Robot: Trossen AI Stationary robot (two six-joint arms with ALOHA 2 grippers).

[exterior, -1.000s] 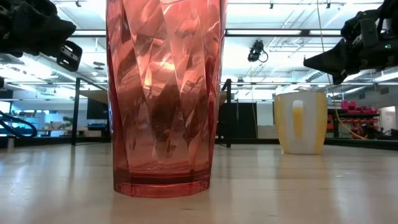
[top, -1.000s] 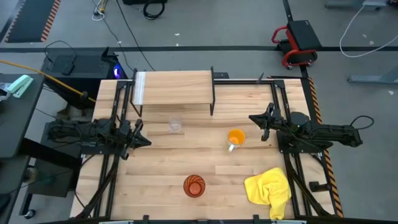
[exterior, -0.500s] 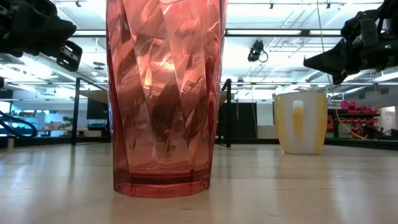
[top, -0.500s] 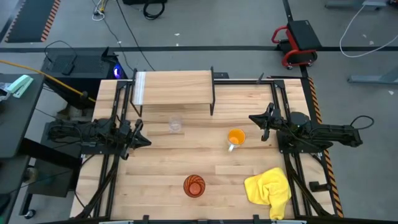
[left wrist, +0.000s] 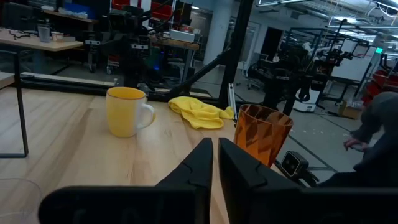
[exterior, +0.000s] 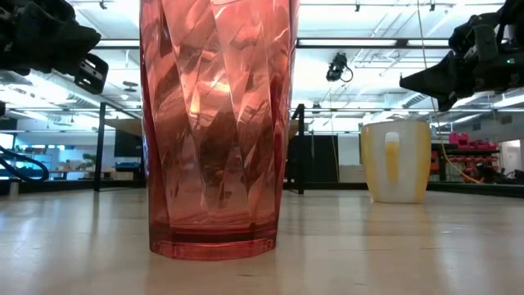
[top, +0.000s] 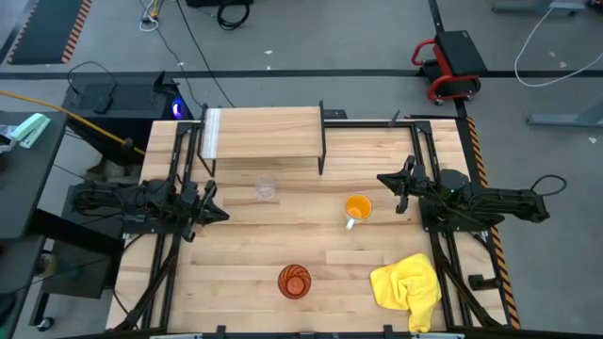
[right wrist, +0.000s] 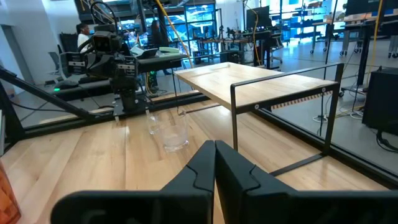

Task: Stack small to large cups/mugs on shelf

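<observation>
The small clear glass (top: 267, 188) stands on the table just in front of the shelf (top: 264, 133), a light wood board on thin black legs at the table's far side. Right of the table's middle stands the orange mug (top: 357, 208), its pale handle toward the near edge. The ribbed orange-red tumbler (top: 294, 281) is upright near the near edge and fills the low view (exterior: 217, 123). My left gripper (top: 217, 207) hovers shut at the table's left, left of the glass. Shut too, my right gripper (top: 384, 181) hangs at the table's right, beside the mug.
A crumpled yellow cloth (top: 408, 287) lies at the near right corner. Black frame rails run along both table sides. Bare tabletop lies between glass, mug and tumbler. In the left wrist view a person (left wrist: 379, 134) shows beyond the table.
</observation>
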